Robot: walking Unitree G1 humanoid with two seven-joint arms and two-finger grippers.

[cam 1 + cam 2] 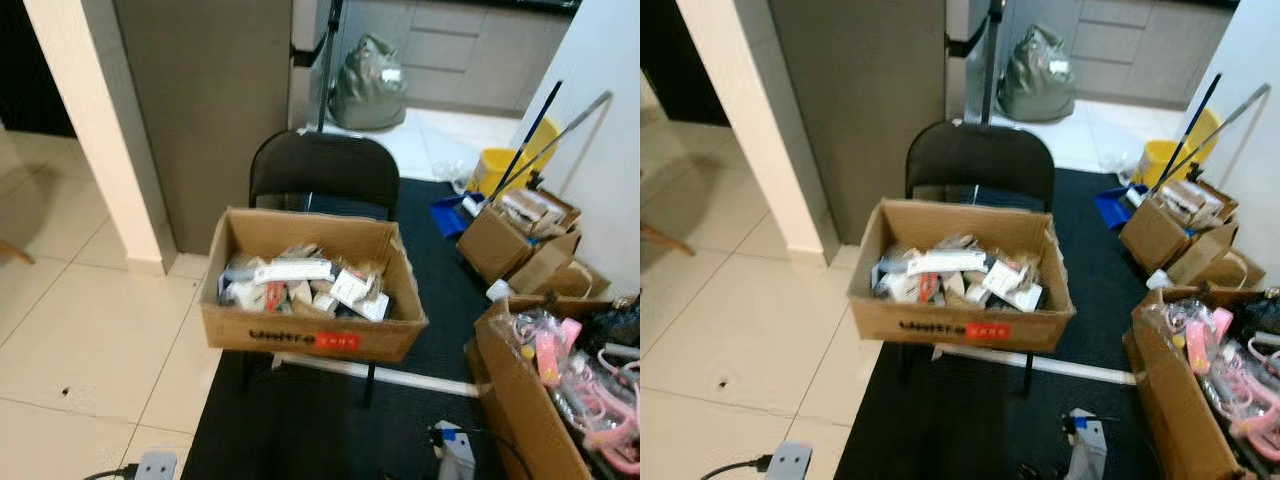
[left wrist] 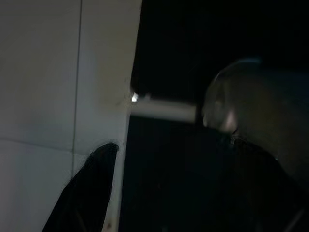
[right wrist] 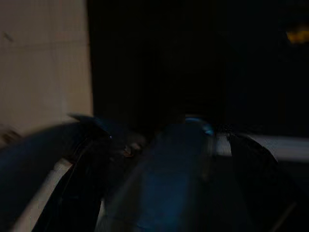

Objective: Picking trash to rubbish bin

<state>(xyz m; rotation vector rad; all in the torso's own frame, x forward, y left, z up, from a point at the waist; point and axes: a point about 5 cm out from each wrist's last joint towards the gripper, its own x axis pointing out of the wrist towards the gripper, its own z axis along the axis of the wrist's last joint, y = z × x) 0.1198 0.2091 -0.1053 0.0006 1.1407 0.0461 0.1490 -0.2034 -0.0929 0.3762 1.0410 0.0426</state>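
A brown cardboard box (image 1: 310,335), printed with a red-and-black label and packed with wrappers and paper trash (image 1: 300,280), rests on the seat of a black folding chair (image 1: 322,172) straight ahead. In the dark right wrist view my right gripper (image 3: 159,128) is shut on a clear bottle (image 3: 169,183) with a bluish cap. The same bottle (image 1: 1087,448) shows at the bottom edge of the eye views, over the black carpet. My left gripper (image 2: 174,145) hangs low with its fingers (image 2: 89,191) apart over the carpet edge, nothing between them.
Open cardboard boxes (image 1: 520,235) of clutter stand to the right, one with pink items (image 1: 590,390). A yellow bucket with mops (image 1: 500,168) and a green rubbish bag (image 1: 368,85) lie beyond. A pillar (image 1: 95,130) and pale tiles are left; part of my left arm shows near.
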